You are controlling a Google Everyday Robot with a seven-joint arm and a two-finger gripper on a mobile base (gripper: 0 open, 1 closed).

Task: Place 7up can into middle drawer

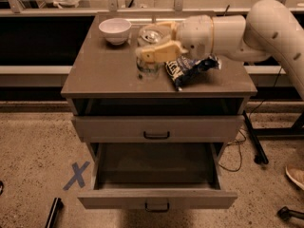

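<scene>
The 7up can (pixel 148 64), silver-topped with a pale label, is in my gripper (pixel 151 52), whose pale fingers (pixel 161 51) are shut around its upper body. It hangs upright just over the cabinet top (pixel 99 75), left of the chip bag and in front of the white bowl. Whether its base touches the top I cannot tell. The middle drawer (pixel 156 199) is pulled open low in the view, below the can, showing its dark inner floor (pixel 156 167). My arm reaches in from the right.
A white bowl (pixel 115 30) stands at the back left of the top. A blue-and-white chip bag (pixel 191 69) lies right of the can. A taller-fronted drawer (pixel 156 127) is shut above the open one. A blue X (pixel 76 175) marks the floor.
</scene>
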